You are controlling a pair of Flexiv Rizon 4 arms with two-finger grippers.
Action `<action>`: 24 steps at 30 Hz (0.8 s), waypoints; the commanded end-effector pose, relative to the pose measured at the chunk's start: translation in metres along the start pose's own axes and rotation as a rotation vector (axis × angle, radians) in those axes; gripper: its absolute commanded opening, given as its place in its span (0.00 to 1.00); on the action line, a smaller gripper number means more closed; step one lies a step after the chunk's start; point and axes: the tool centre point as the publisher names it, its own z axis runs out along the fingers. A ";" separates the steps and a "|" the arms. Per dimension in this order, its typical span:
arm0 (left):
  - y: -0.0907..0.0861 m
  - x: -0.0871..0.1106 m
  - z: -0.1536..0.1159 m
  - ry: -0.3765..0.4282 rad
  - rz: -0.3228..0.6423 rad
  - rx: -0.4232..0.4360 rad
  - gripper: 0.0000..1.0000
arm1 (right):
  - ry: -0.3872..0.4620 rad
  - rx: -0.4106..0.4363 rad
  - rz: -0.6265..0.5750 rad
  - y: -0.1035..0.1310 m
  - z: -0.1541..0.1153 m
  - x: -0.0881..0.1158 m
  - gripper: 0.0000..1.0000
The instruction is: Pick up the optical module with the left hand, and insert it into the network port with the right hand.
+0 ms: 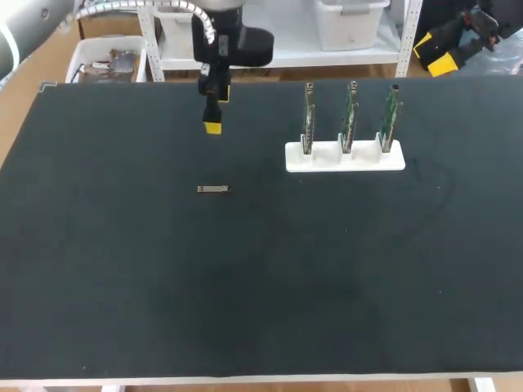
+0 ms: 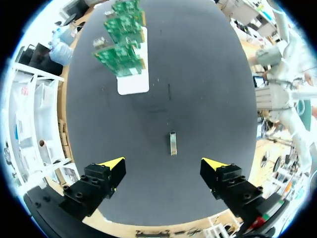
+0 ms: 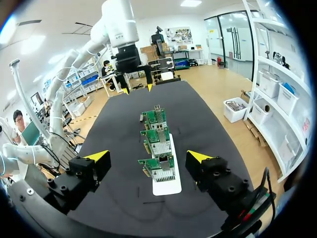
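Observation:
The optical module (image 1: 213, 189), a small grey metal bar, lies flat on the black table (image 1: 122, 269) left of centre. My left gripper (image 1: 216, 110) hangs open above the table, behind the module and not touching it. In the left wrist view the module (image 2: 173, 143) lies just ahead of the open left gripper (image 2: 163, 162), roughly centred between its fingers. Three upright green network cards (image 1: 349, 114) stand in a white holder (image 1: 359, 158) at the back right. My right gripper (image 1: 448, 51) is beyond the table's back right edge, open (image 3: 147, 157), facing the cards (image 3: 157, 144) and their metal ports (image 3: 163, 173).
The white holder (image 2: 132, 83) with the cards stands farther ahead of the left gripper, beyond the module. My left arm's gripper (image 3: 136, 88) shows past the cards in the right wrist view. Black mat covers the whole table.

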 end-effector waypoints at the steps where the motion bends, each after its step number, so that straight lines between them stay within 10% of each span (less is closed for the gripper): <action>1: -0.015 -0.004 0.008 0.059 0.046 -0.065 1.00 | 0.002 -0.153 0.001 -0.008 -0.002 -0.002 1.00; 24: -0.033 0.005 0.056 0.028 -0.101 -0.015 1.00 | 0.002 -0.153 0.001 -0.008 -0.002 -0.002 1.00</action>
